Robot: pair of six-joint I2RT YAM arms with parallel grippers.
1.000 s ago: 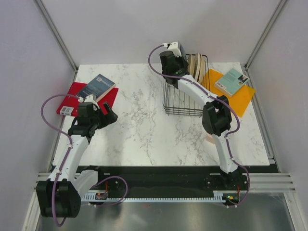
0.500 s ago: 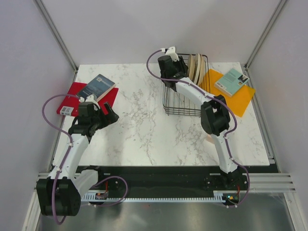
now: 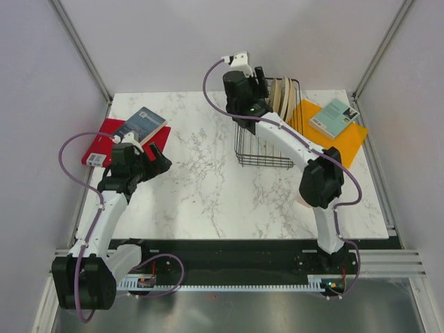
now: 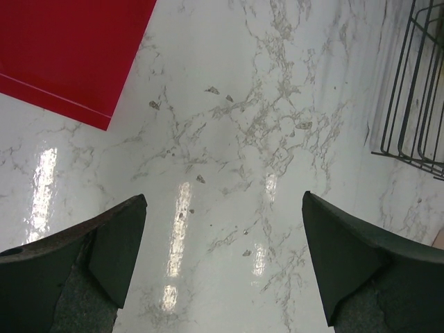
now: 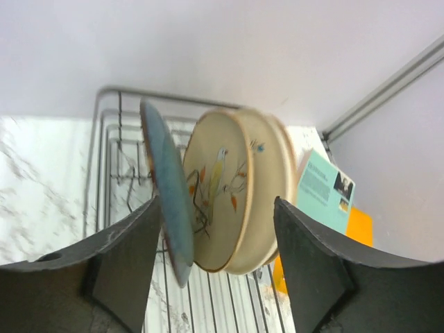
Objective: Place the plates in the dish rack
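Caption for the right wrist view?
Right gripper open before plates standing on edge in the dish rack.

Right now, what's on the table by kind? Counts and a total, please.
plates in the dish rack: at least 3, rear cream rims overlap
dish rack: 1
books: 2, dark blue book and teal book
flat boards: 2, red board and orange board
Total: at least 8
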